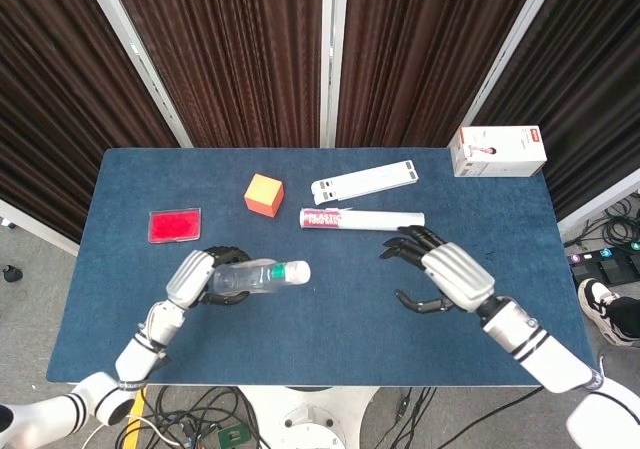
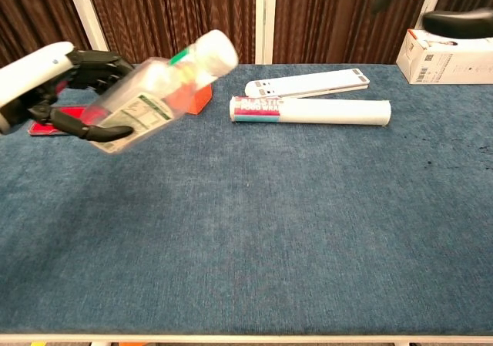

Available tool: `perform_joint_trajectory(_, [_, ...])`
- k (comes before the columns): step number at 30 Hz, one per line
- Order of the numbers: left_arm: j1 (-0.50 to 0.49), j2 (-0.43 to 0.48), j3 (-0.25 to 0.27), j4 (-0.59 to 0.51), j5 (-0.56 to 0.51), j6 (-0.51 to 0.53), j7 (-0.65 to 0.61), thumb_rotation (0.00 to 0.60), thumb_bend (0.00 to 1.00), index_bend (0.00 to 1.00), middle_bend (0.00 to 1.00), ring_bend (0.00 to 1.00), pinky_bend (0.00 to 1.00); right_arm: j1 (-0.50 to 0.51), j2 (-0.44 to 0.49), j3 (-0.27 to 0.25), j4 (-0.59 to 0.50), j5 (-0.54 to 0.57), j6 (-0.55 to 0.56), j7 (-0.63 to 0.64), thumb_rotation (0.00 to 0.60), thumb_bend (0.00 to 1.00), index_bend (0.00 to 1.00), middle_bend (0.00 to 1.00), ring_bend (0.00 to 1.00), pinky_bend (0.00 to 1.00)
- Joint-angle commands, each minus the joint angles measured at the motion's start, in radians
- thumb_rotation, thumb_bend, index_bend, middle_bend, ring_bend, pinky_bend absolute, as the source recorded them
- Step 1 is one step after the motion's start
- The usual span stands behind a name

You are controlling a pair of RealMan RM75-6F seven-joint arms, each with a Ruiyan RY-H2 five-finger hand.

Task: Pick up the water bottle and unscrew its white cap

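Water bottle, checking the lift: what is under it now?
Only bare table; the water bottle is held clear above it by the left hand. From the chest view it partly hides the orange cube.

You have the clear water bottle (image 1: 248, 278) off the table, tilted, white cap (image 1: 298, 271) on and pointing right, green neck band visible.

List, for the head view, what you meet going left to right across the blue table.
Flat red card → left hand → orange cube → white cap of the clear plastic bottle → right hand → white carton box.
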Motion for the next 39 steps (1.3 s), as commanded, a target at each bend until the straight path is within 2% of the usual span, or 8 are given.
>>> perform_joint_trajectory(1, [-0.015,-0.018,-0.005,-0.001,-0.008,-0.017,0.011,0.6,0.37,0.51,0.55,0.43,0.47,0.057,-0.027,0.02,-0.02,0.052,-0.069,-0.023,0.341,0.35,0.25,0.11,0.0,0.0])
perform_joint_trajectory(8, [-0.039,-0.039,0.0,-0.012,-0.028,-0.06,0.016,0.6,0.37,0.51,0.55,0.43,0.47,0.114,-0.09,0.02,0.007,0.161,-0.14,-0.075,0.338,0.35,0.26,0.09,0.0,0.0])
perform_joint_trajectory(14, [-0.041,-0.046,0.008,-0.014,-0.043,-0.076,0.02,0.6,0.37,0.51,0.55,0.43,0.47,0.139,-0.13,0.009,0.03,0.203,-0.166,-0.097,0.339,0.35,0.26,0.09,0.0,0.0])
perform_joint_trajectory(39, [-0.054,-0.055,0.025,-0.027,-0.059,-0.101,0.056,0.6,0.37,0.51,0.56,0.43,0.47,0.194,-0.196,-0.015,0.06,0.247,-0.198,-0.123,0.34,0.4,0.26,0.09,0.0,0.0])
